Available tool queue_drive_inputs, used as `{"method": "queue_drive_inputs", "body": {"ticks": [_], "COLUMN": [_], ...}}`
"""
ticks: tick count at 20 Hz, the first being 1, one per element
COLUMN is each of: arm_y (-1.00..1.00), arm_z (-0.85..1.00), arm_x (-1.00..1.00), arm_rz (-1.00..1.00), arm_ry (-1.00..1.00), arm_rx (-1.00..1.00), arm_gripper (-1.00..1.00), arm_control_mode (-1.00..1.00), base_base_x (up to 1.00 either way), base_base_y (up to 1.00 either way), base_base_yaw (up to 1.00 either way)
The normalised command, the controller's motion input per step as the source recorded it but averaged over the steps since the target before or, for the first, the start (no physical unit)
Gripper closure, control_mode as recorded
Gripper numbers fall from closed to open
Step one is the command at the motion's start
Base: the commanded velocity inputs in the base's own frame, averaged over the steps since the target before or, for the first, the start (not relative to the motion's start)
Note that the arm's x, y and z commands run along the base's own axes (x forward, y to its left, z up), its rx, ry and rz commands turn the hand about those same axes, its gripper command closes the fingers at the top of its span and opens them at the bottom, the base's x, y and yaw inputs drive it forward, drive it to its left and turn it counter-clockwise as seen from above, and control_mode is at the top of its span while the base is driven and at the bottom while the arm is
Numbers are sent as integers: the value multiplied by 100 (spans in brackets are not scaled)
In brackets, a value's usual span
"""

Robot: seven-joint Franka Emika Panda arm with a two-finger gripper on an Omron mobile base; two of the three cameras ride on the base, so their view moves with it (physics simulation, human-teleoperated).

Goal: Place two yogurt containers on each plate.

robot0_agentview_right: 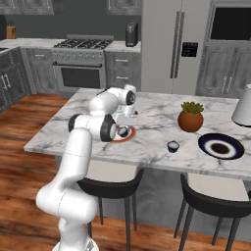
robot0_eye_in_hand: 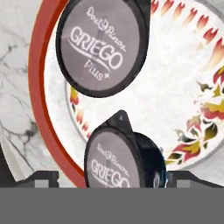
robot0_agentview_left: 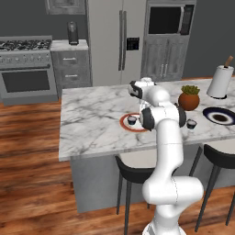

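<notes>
Two yogurt containers (robot0_eye_in_hand: pixel 104 46) (robot0_eye_in_hand: pixel 114 161) lie over the orange-rimmed plate (robot0_eye_in_hand: pixel 37 70) on the tabletop (robot0_agentview_left: pixel 92 114), the nearer between the gripper (robot0_eye_in_hand: pixel 103 179) fingers, whose grip I cannot tell, seemingly to complete this plate's pair.

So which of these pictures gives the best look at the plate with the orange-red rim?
The hand view: the orange-red plate sits close up, showing its flame pattern and two yogurt cups on it. In the left base view the plate is partly behind the arm; in the right base view it is too.
</notes>
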Motion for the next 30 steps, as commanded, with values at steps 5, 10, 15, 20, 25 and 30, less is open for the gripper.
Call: {"method": "queue_drive_inputs", "body": {"ticks": [5,10,15,20,25,30], "arm_y": [4,5,0,0,0,0], "arm_z": [34,35,42,43,39,25], "arm_x": [-8,-3,-40,-77,-81,-80], "arm_rz": [9,12,1,-1,-8,-15], "arm_ry": [-2,-12,-20,-25,-16,-1], "arm_rx": [0,0,0,0,0,0], "arm_gripper": [-100,-100,-100,-100,-100,-100], "arm_control_mode": [-100,-100,-100,-100,-100,-100], "base_base_x": [0,0,0,0,0,0], "base_base_y": [0,0,0,0,0,0], "base_base_yaw": [0,0,0,0,0,0]}}
